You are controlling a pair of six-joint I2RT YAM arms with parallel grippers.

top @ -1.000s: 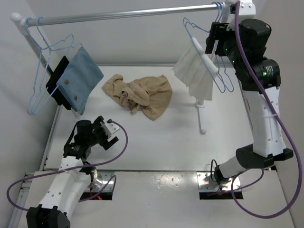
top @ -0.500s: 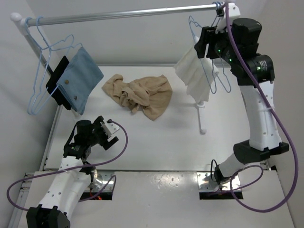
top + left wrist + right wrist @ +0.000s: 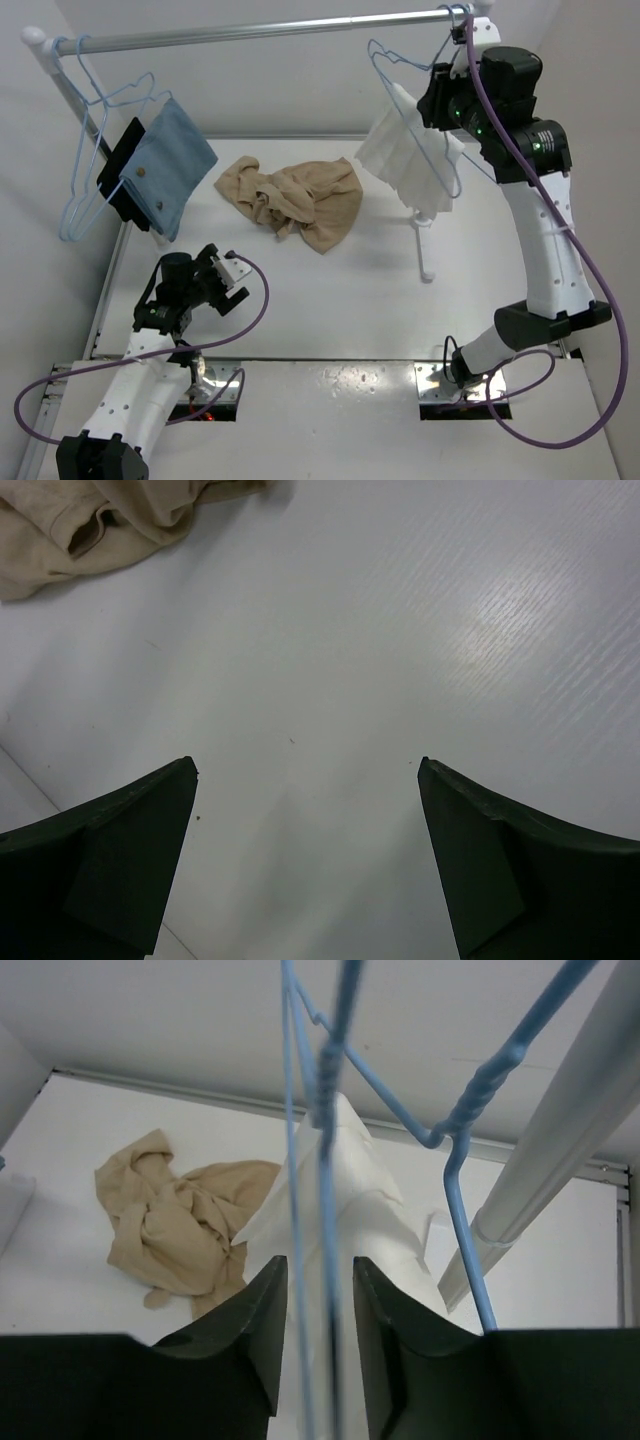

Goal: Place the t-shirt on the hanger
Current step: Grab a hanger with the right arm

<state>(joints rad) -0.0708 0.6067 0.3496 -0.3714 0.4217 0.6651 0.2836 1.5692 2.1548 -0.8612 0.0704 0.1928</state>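
The tan t-shirt point(image 3: 300, 200) lies crumpled on the white table at the back middle. It also shows in the right wrist view point(image 3: 175, 1225) and at the top left of the left wrist view point(image 3: 90, 520). My right gripper point(image 3: 438, 95) is up at the right end of the rail. In its wrist view the right gripper point(image 3: 320, 1260) has its jaws nearly closed around two thin wires of a light-blue hanger point(image 3: 325, 1110). A white towel point(image 3: 405, 165) hangs right there. I cannot tell whether it hangs on the gripped wires. My left gripper point(image 3: 232, 275) hovers low over bare table, and in its wrist view the left gripper point(image 3: 307, 765) is open and empty.
A metal rail point(image 3: 250, 30) spans the back. Light-blue hangers point(image 3: 85, 160) and a blue cloth point(image 3: 170, 165) hang at its left end. A white stand foot point(image 3: 425, 250) lies on the table under the towel.
My right gripper has moved left along the rail with the blue wires, and the hanger and white towel have swung left. The left arm has not moved.
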